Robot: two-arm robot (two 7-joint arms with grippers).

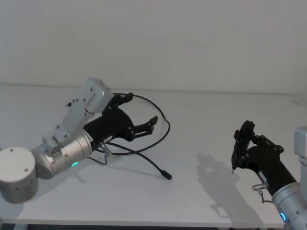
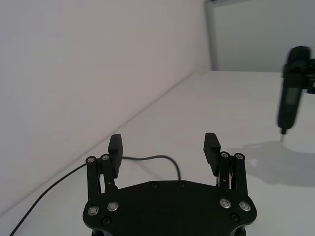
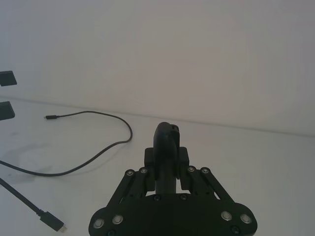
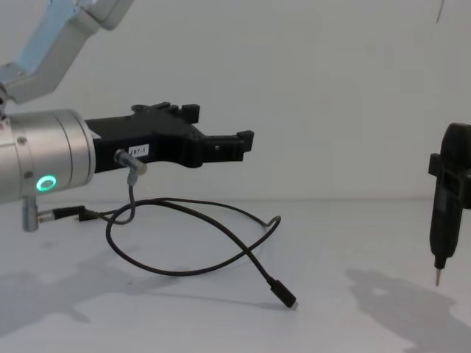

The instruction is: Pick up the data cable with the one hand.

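The data cable (image 1: pixel 168 125) is a thin black line lying in loops on the white table, one plug (image 1: pixel 166 176) pointing toward me. In the chest view the cable (image 4: pixel 246 255) rests flat below my left gripper (image 4: pixel 221 125). That left gripper (image 1: pixel 141 108), long and black with a white label, hovers open over the far loop with nothing between its fingers. Its wrist view shows the cable (image 2: pixel 147 158) running on the table beyond the spread gripper (image 2: pixel 164 143). My right gripper (image 1: pixel 243 143) stays off to the right, shut on a slim black tool (image 4: pixel 444 213) with a pointed metal tip.
A short grey wire (image 4: pixel 131 185) hangs from the left wrist, close above the cable. The white table (image 1: pixel 201 120) runs back to a plain white wall. In the right wrist view the cable (image 3: pixel 118 142) curves across the table with a plug (image 3: pixel 51 223) near the edge.
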